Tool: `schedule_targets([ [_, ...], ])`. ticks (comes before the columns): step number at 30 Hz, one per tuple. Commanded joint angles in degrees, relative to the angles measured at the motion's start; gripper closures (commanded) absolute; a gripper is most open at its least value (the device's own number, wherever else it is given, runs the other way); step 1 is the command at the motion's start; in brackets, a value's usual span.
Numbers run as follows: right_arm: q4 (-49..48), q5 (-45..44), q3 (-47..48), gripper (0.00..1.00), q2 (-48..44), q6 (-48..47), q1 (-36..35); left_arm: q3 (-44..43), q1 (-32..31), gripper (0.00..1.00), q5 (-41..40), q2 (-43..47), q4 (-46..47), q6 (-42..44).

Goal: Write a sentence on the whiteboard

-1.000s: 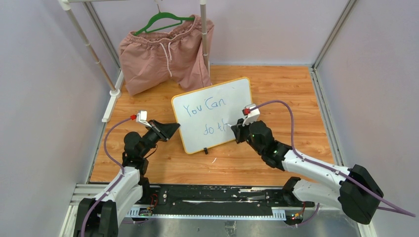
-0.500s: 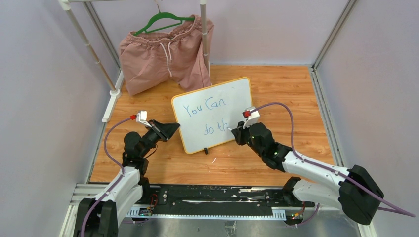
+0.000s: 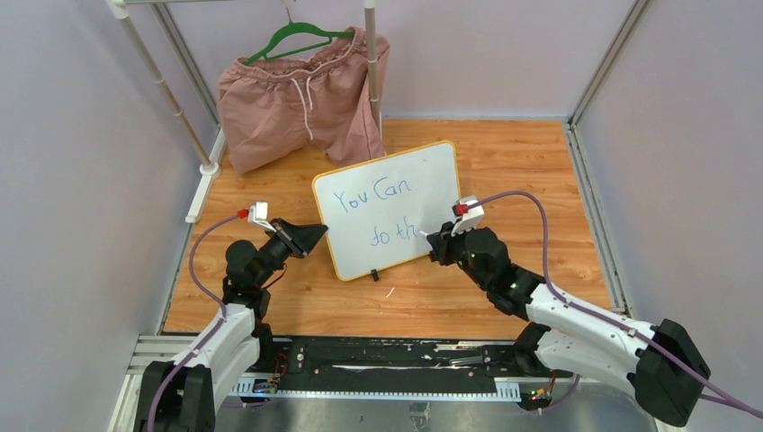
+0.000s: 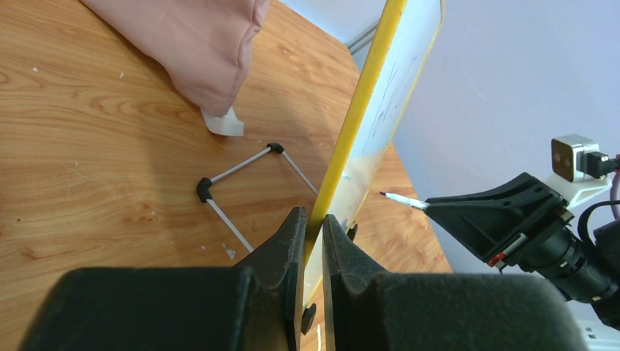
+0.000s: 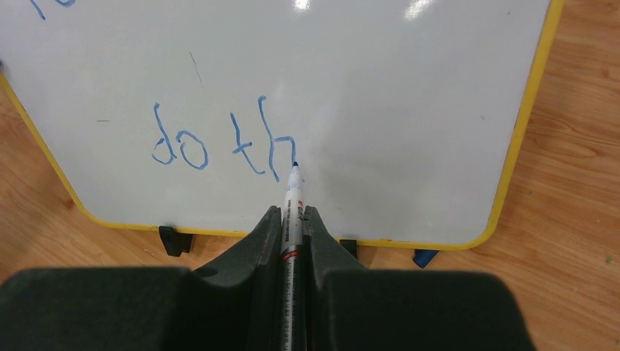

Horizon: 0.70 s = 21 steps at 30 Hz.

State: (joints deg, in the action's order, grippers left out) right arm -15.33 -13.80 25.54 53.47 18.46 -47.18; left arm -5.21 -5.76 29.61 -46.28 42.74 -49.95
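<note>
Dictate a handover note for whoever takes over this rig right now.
Left gripper: shut on the edge of the upright yellow-framed white whiteboard, steadying it.
Right gripper: shut on a slim white marker, tip just right of the last letter; contact unclear.
Done: the blue handwritten sentence reads "You Can" above "do th".
Left: finish the second line.

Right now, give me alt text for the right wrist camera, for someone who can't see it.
The right claw grips a marker pointed at a yellow-framed whiteboard, its tip just right of blue lettering reading "do th". The board stands on a wooden table.
</note>
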Motion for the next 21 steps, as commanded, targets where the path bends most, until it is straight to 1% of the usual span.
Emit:
schedule_targets([
  [1,-0.64,-3.05,0.89,1.00,-1.92,-0.86,0.81,0.21,-0.31,1.00,0.64,0.51,2.52,-0.59],
  [13,-6.14,-2.58,3.30,1.00,2.05,-1.05,2.59,0.39,-0.31,1.00,0.76,0.87,2.54,-0.61],
  [21,-7.73,-1.71,4.20,1.00,3.91,-1.02,2.75,0.45,-0.31,1.00,0.72,0.93,2.52,-0.67],
])
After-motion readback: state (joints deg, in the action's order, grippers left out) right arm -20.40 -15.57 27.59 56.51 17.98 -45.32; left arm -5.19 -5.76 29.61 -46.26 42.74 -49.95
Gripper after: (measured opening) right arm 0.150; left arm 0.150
